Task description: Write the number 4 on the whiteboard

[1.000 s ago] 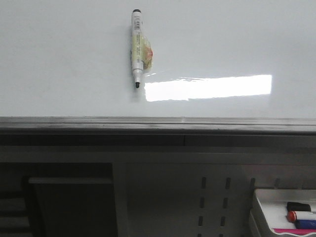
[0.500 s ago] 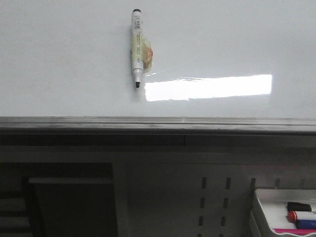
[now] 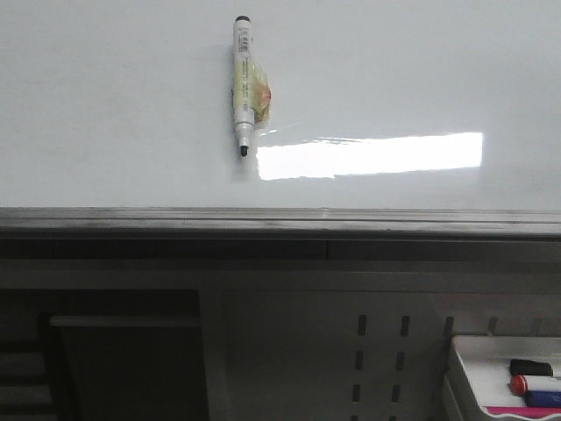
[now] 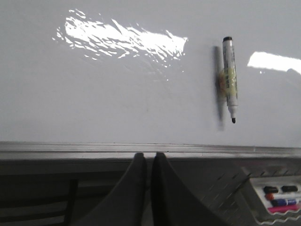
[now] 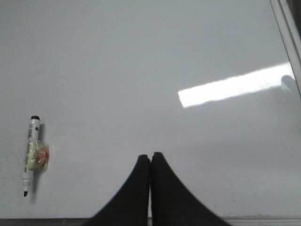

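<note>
The whiteboard (image 3: 105, 105) is a glossy white panel with a grey rim along its lower edge (image 3: 280, 219); it also shows in the left wrist view (image 4: 94, 94) and the right wrist view (image 5: 141, 61). No marker lines of a number 4 show on it. A white marker (image 3: 243, 83) with a yellow band sticks to the board, black tip down; it also shows in the left wrist view (image 4: 229, 77) and the right wrist view (image 5: 31, 153). My left gripper (image 4: 147, 155) is shut and empty below the rim. My right gripper (image 5: 150, 155) is shut and empty before the board, right of the marker.
A grey perforated panel (image 3: 377, 351) lies below the board. A white tray (image 3: 465, 368) at the lower right holds several markers (image 3: 535, 383); it also shows in the left wrist view (image 4: 277, 197). A dark opening (image 3: 123, 360) is at the lower left. Bright glare (image 3: 368, 156) crosses the board.
</note>
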Available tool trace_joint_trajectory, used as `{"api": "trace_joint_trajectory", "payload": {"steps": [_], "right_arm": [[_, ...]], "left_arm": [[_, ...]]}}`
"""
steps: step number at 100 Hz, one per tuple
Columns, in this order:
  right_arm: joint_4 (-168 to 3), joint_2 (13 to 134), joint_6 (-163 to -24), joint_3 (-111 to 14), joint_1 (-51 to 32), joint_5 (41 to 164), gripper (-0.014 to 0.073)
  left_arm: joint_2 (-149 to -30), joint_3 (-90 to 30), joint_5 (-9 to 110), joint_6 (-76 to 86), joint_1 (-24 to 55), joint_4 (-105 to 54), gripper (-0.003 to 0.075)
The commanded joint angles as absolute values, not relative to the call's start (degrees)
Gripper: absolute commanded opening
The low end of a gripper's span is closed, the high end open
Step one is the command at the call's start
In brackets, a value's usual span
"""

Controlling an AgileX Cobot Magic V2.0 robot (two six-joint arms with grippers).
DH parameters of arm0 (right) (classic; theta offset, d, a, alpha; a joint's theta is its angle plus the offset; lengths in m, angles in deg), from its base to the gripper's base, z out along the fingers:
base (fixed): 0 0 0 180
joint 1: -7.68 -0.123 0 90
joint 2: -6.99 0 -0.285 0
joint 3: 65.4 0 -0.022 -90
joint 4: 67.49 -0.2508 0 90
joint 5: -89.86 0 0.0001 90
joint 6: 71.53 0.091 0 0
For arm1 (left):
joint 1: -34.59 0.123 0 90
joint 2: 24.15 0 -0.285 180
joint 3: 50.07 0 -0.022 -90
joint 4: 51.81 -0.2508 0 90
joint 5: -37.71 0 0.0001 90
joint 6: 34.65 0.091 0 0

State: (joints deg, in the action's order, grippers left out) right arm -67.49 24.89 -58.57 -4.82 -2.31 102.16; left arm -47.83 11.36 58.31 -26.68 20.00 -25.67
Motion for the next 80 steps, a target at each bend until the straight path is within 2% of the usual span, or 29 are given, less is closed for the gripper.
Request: {"api": "trace_joint_trajectory", "payload": {"steps": [1, 4, 5, 7, 10, 12, 20, 25, 33, 44, 64, 80], "right_arm": [[-66.1, 30.4, -58.7, -10.6, -2.0, 102.4, -0.0001], [-66.1, 31.5, -58.7, -11.7, -2.0, 102.4, 0.0027], [-66.1, 32.0, -58.7, -11.9, -2.0, 102.4, 0.0036], [-66.1, 32.7, -58.7, -12.5, -2.0, 102.4, 0.0063], [-66.1, 33.5, -58.7, -13.2, -2.0, 102.4, 0.0104], [-66.1, 34.1, -58.7, -13.6, -2.0, 102.4, 0.0139], [-66.1, 35.7, -58.7, -14.7, -2.0, 102.6, 0.0279], [-66.2, 36.5, -58.7, -15.1, -2.0, 103.1, 0.0342], [-66.3, 37.1, -58.7, -15.1, -2.0, 103.7, 0.0386], [-66.3, 37.2, -58.7, -15.1, -2.0, 104.0, 0.0385], [-66.3, 37.2, -58.7, -15.1, -2.0, 104.1, 0.0385], [-66.3, 37.2, -58.7, -15.1, -2.0, 104.1, 0.0385]], "left_arm": [[-55.9, 4.5, 57.4, -22.5, 19.9, -25.1, 0.0097], [-58.7, 3.1, 57.5, -21.4, 19.9, -23.9, 0.0174], [-58.7, 2.8, 57.6, -21.1, 19.9, -23.9, 0.0174], [-61.0, 1.9, 57.8, -19.6, 19.9, -22.4, 0.0244], [-62.7, 0.7, 58.0, -18.5, 19.9, -21.1, 0.0298], [-64.8, -0.1, 58.2, -16.8, 19.9, -19.0, 0.0366], [-70.5, -2.7, 58.9, -11.9, 19.6, -10.9, 0.0473], [-73.9, -4.1, 59.2, -6.9, 18.6, -5.3, 0.047], [-79.4, -6.2, 59.4, 1.4, 15.8, 3.0, 0.0424], [-87.6, -9.0, 57.8, 8.7, 10.1, 10.7, 0.0372], [-101.0, -16.2, 47.2, 9.1, -0.7, 11.0, 0.0368], [-108.9, -21.9, 41.7, 9.1, -4.8, 11.0, 0.0368]]}}
